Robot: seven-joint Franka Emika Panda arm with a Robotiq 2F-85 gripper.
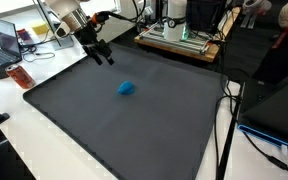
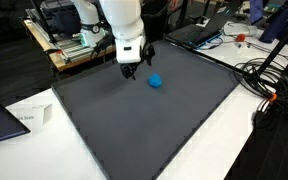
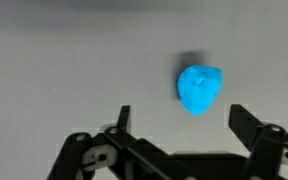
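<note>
**Item 1: white robot arm (image 2: pixel 119 20).** It comes in from the far edge of the scene and bends down over the dark grey flat mat (image 1: pixel 134 130). The wrist points down and tilts a little in an exterior view (image 1: pixel 79 22).

**Item 2: black two-finger gripper (image 2: pixel 130 70).** It hangs above the mat's far part, clear of the surface, with its jaws spread wide and nothing between them. In the wrist view the gripper (image 3: pixel 179 118) shows both fingers (image 3: pixel 124 112) standing well apart.

**Item 3: small bright blue crumpled lump (image 1: pixel 127 88).** It lies alone on the mat, near the gripper but not touching it. In the wrist view the lump (image 3: pixel 200 89) sits just ahead of the fingertips, closer to one finger than the other.

**Not made out.**
- The arm's base and upper links are cut off by the frame tops.
- The gripper body is cropped at the bottom of the wrist view.
- The lump's material cannot be told.
- The benches behind the mat are too small and cluttered to read.
</note>
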